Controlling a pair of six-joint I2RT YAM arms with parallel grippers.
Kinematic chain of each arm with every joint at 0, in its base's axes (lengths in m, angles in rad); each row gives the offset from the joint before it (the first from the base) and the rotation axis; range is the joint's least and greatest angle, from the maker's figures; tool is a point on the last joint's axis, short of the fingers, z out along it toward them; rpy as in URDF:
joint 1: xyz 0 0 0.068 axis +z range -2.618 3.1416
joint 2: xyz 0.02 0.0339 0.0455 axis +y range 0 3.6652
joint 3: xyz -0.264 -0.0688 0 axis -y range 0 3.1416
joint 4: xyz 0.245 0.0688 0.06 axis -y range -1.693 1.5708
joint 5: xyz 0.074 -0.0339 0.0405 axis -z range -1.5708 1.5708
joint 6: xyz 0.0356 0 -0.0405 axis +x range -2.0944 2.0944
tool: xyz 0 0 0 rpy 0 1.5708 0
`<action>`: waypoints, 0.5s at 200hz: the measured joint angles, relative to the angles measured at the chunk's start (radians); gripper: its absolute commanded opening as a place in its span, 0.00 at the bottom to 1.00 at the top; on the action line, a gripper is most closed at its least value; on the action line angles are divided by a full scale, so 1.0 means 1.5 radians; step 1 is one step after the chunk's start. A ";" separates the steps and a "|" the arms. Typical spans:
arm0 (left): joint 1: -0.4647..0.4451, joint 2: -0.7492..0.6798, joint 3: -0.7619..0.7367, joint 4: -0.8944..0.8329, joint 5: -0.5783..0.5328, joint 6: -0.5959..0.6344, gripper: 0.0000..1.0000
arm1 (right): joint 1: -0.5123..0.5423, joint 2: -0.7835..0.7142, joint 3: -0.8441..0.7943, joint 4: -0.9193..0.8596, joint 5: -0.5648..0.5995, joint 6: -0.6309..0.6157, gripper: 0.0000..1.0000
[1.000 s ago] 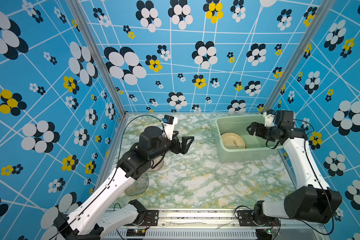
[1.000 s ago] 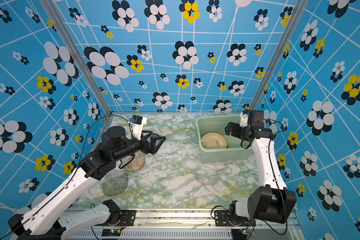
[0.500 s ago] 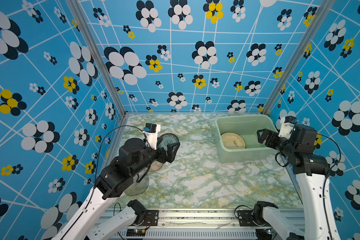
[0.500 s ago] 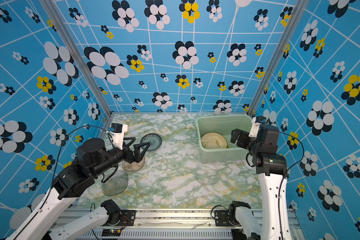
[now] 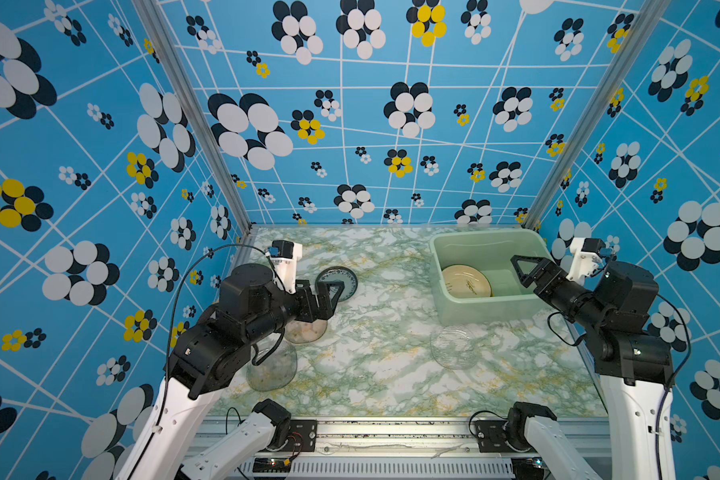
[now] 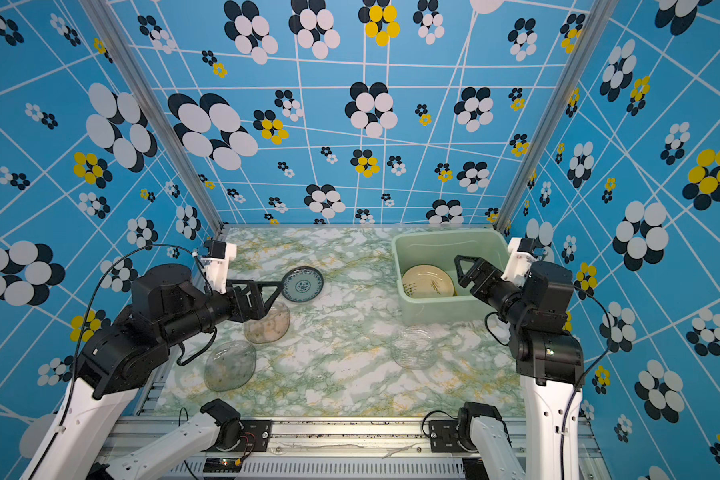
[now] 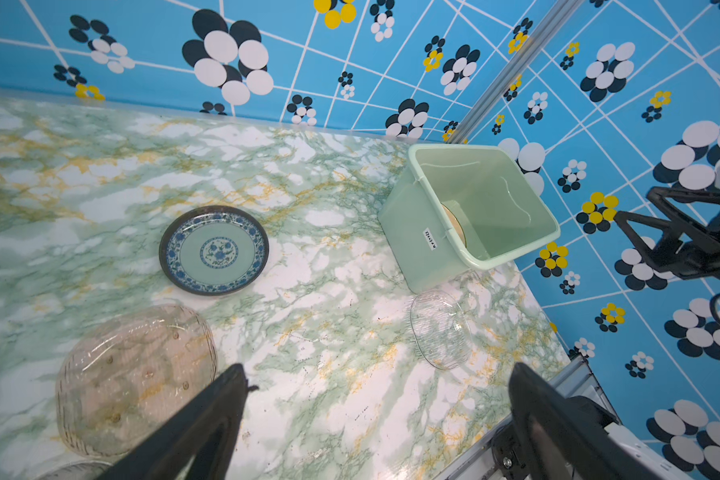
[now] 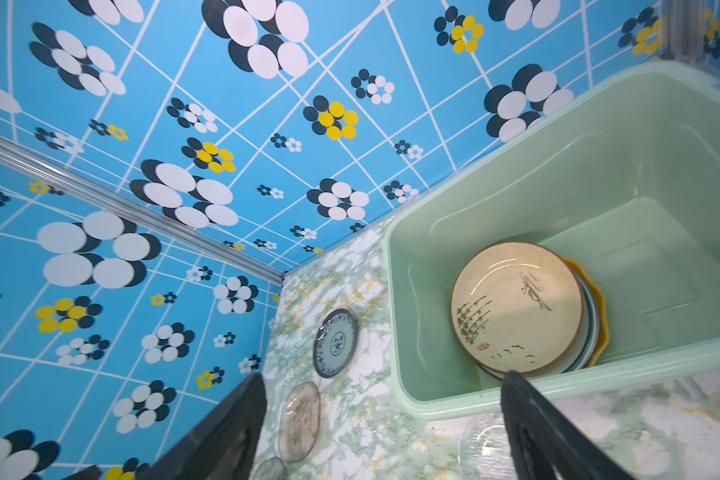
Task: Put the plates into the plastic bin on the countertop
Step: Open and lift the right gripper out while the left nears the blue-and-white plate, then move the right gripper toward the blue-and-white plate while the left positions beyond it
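Jaws of the left gripper (image 6: 273, 291) stand wide and empty, raised over the countertop (image 6: 341, 374) just short of the blue plate (image 6: 303, 284). That plate lies flat, so probably only its raised rim offers a hold. It looks stiff, glazed, likely slippery and easy to chip. A tinted glass plate (image 6: 267, 323) lies just beside it under the arm and could be knocked. Two clear glass plates (image 6: 230, 365) (image 6: 412, 347) lie farther off. The right gripper (image 6: 464, 266), also wide and empty, hangs over the bin (image 6: 445, 235), whose wall must be cleared. A beige plate (image 8: 516, 307) tops the stack inside.
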 measured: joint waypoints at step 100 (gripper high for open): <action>0.251 0.103 -0.095 0.031 0.128 -0.176 0.99 | 0.258 0.050 -0.009 0.068 0.042 0.180 0.83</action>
